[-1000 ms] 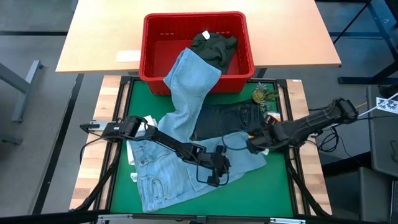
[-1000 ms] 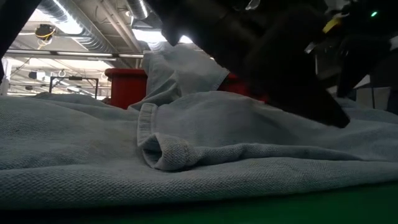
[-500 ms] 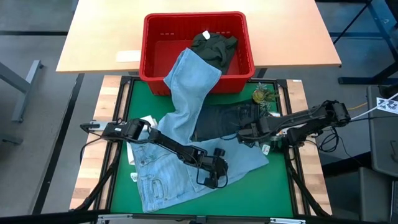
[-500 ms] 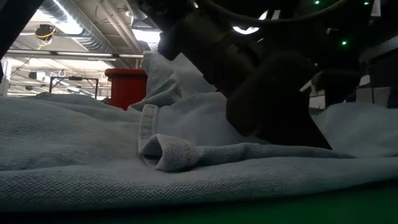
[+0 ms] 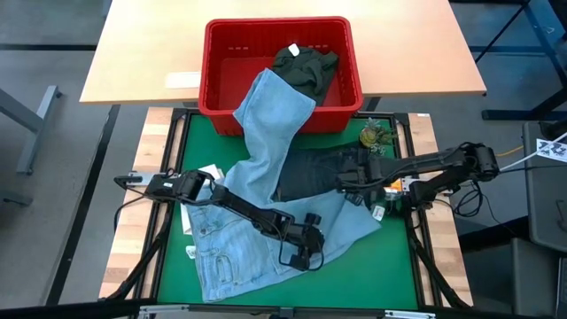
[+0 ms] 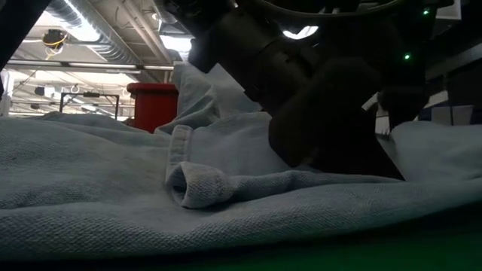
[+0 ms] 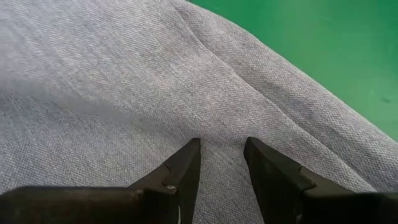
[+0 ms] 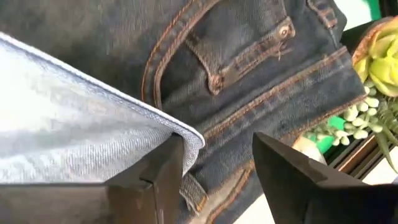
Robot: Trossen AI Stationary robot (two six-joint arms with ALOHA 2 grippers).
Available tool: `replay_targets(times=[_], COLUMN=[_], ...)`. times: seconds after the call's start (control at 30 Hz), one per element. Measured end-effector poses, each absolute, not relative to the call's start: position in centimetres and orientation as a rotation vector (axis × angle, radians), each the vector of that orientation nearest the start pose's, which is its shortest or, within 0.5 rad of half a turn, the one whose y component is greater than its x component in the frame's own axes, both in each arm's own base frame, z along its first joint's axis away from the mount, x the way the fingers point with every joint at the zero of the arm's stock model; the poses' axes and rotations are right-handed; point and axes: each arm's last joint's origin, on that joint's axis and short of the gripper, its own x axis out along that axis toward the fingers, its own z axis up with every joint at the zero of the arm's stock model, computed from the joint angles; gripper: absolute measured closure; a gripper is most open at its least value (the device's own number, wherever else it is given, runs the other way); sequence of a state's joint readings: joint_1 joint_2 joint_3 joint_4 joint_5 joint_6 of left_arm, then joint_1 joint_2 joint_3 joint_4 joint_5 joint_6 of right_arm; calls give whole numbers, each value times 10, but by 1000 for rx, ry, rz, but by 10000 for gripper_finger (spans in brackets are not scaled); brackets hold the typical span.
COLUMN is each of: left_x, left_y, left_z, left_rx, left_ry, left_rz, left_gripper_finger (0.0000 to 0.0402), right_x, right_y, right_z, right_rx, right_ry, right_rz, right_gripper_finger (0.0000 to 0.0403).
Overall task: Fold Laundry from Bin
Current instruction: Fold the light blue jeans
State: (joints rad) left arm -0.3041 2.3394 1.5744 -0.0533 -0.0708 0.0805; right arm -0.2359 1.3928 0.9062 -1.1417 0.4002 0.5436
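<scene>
Here our left claw (image 5: pixel 306 257) sits spread on the light blue jeans (image 5: pixel 257 159), which trail from the bin (image 5: pixel 217 53) onto the bench (image 5: pixel 390 275). Closing now could pinch two layers (the fold is thick). Our right claw (image 5: pixel 347 188), also spread and empty, has slid inward since a second ago, over the dark navy jeans (image 5: pixel 319 168).

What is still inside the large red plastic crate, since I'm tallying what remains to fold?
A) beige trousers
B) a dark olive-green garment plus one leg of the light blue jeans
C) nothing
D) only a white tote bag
B: in the high view a dark olive-green garment lies in the red plastic crate, and a leg of the light blue jeans drapes over its front rim.
</scene>
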Motion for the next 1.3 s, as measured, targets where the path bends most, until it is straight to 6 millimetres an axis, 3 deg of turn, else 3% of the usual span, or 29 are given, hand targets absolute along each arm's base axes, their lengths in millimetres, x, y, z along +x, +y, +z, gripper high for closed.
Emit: replay_targets(times=[0.37,0.57,0.83,1.07,1.3], left_x=[466,469,479,479,477], left_y=[-145,-146,-144,-138,-111], left_z=[104,118,155,174,176], left_rx=[246,250,258,374,424], left_ry=[767,750,715,831,955], left_rz=[-208,-194,-148,-29,95], left_gripper_finger=[271,271,271,271,271], right_x=[179,175,175,162,148], right_y=[-47,-18,35,71,79], right_z=[241,252,249,223,175], right_rx=[359,403,403,400,476], right_ry=[1297,1202,1183,1173,1121], right_rz=[-889,-803,-679,-645,-668], right_gripper_finger=[212,212,212,212,212])
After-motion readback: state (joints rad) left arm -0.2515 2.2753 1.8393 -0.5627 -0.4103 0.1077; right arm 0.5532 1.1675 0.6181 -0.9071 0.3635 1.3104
